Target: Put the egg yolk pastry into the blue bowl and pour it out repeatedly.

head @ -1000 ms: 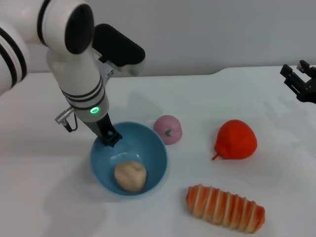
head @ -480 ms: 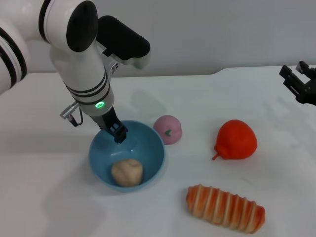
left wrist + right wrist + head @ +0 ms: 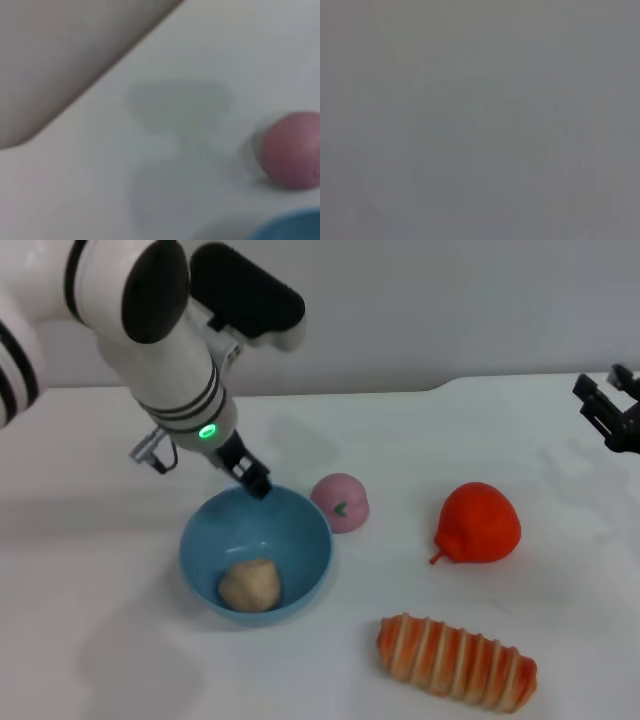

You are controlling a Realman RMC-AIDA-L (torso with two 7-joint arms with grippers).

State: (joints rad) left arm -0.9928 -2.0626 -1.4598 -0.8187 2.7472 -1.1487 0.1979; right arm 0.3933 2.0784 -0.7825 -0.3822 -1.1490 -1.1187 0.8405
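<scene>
We are seeing white table (image 3: pixel 100 640) carrying everything. Blue bowl (image 3: pixel 300 550) sitting level, mouth facing up, beside pink ball (image 3: pixel 340 502); earlier it was tipping toward us. Left gripper (image 3: pixel 252 480) above bowl's far rim, part open, higher than before. Striped bread (image 3: pixel 456 662) lying lengthwise rightward. Red fruit (image 3: pixel 480 522) unmoved. Pastry (image 3: pixel 249 585) resting in bowl bottom, roundish, no clear long axis. Right gripper (image 3: pixel 612 412) idling at right edge, fingers apart.
</scene>
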